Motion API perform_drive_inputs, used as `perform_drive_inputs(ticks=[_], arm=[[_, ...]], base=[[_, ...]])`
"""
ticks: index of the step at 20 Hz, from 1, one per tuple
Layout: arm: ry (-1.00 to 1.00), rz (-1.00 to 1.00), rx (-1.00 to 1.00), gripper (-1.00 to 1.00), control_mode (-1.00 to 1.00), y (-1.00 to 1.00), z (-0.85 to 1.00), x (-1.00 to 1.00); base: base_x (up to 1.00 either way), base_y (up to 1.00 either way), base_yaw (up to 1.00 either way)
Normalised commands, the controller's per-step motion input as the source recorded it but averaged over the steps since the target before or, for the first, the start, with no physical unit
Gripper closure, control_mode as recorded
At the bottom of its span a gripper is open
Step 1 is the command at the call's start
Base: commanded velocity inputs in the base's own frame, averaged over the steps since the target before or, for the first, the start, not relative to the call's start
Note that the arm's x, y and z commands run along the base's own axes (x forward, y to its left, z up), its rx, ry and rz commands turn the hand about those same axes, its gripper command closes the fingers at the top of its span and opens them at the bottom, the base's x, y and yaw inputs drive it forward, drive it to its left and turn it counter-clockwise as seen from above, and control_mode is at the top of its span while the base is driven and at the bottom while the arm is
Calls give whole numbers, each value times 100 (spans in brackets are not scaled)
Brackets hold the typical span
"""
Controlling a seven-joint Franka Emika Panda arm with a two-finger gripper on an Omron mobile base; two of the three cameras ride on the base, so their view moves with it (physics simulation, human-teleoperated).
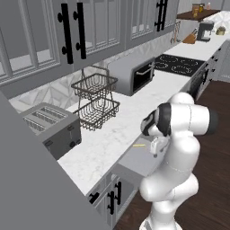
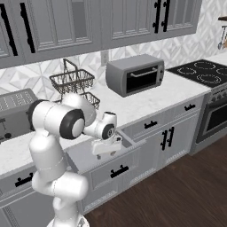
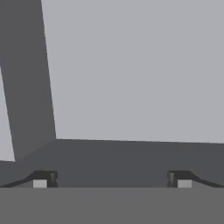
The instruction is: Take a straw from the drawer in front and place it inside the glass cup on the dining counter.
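We see pincer (image 3: pixel 112 181) spread wide inside open grey drawer box (image 1: pixel 143 159); thin yellow straw (image 1: pixel 139 145) lies aside. Risk: fingers close on nothing.

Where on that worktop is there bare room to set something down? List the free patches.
Free: the worktop strip between toaster oven and cooktop, and its front edge behind the open drawer. Crowded: the toaster and wire baskets end.
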Motion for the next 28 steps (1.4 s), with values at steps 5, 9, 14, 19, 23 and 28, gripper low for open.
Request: perform_drive_inputs(ticks=[5,9,14,19,23,28], arm=[[0,7,0,-100,-100,-13,-22,-2],[0,2,0,-100,-100,-35,-7,-23],[0,0,0,-100,-100,-44,0,-60],[0,0,0,-100,-100,-58,0,-73],[0,0,0,-100,-100,-74,0,-69],[2,0,0,-100,-100,-76,11,-48]], base=[[0,0,0],[0,0,0],[0,0,0],[0,0,0],[0,0,0],[0,0,0]])
